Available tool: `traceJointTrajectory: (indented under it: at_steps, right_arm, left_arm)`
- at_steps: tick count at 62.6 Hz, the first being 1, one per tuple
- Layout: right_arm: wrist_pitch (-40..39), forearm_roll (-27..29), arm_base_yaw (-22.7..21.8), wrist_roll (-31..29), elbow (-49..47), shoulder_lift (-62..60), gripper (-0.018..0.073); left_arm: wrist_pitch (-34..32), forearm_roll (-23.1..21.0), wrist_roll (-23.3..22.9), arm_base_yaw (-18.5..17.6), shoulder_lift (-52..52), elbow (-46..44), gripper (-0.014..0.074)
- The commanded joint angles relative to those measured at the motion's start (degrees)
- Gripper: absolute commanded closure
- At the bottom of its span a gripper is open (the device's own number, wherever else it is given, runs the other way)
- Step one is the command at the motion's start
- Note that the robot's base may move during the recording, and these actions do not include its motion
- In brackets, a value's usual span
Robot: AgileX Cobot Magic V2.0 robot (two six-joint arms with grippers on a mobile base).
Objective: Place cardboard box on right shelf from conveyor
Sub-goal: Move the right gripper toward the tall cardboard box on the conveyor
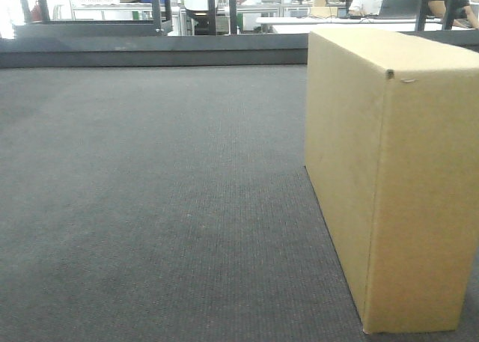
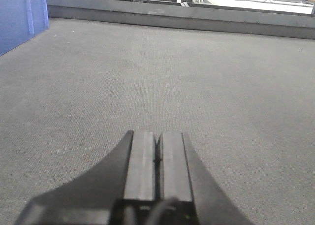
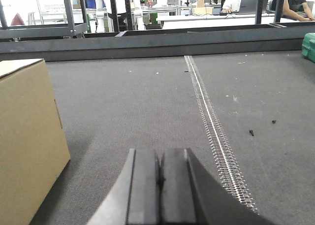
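Press the cardboard box (image 1: 389,185), upright on the conveyor (image 1: 150,192) to the left of the right claw (image 3: 160,158), across its broad smooth faces, likely stiff, light yet slippery, using that and the left claw (image 2: 157,141), both closed and empty.

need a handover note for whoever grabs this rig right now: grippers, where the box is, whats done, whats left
Grippers: the left gripper is shut and empty, low over bare belt. The right gripper is shut and empty, also low over the belt.
Things: the cardboard box stands upright on the conveyor, to the left of the right gripper, with neither gripper touching it. The right shelf is not in view.
Done: nothing yet.
Left: grip the box, lift it, set it on the right shelf.
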Motion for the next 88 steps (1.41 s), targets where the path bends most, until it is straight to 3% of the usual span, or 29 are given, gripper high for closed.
traceJointTrajectory:
  at_steps: [1, 28, 42, 57, 81, 88]
  right_arm:
    - [-4.9, 0.2, 0.1, -0.6, -0.3, -0.8, 0.0494]
    - [-4.9, 0.2, 0.1, -0.5, -2.7, -0.7, 0.0494]
    - [14.0, 0.3, 0.1, -0.5, -15.7, 2.3, 0.0494]
    - [30.5, 1.3, 0.6, -0.6, -28.6, 16.0, 0.0494]
    - [47.1, 0.7, 2.2, 0.6, -46.3, 41.1, 0.0486]
    - [51.5, -1.7, 4.5, 4.0, -51.4, 46.4, 0.0382]
  left_arm:
    - [-4.7, -0.3, -0.3, 0.0, -0.6, -0.2, 0.0715]
    - [-4.7, -0.3, -0.3, 0.0, -0.6, -0.2, 0.0715]
    - [-4.7, -0.3, -0.3, 0.0, -0.6, -0.2, 0.0715]
    - [-4.7, -0.3, -0.3, 0.0, -0.6, -0.2, 0.0715]
    - [-4.7, -0.3, -0.3, 0.0, -0.6, -0.2, 0.0715]
    - [-4.7, -0.3, -0.3, 0.0, -0.6, -0.2, 0.0715]
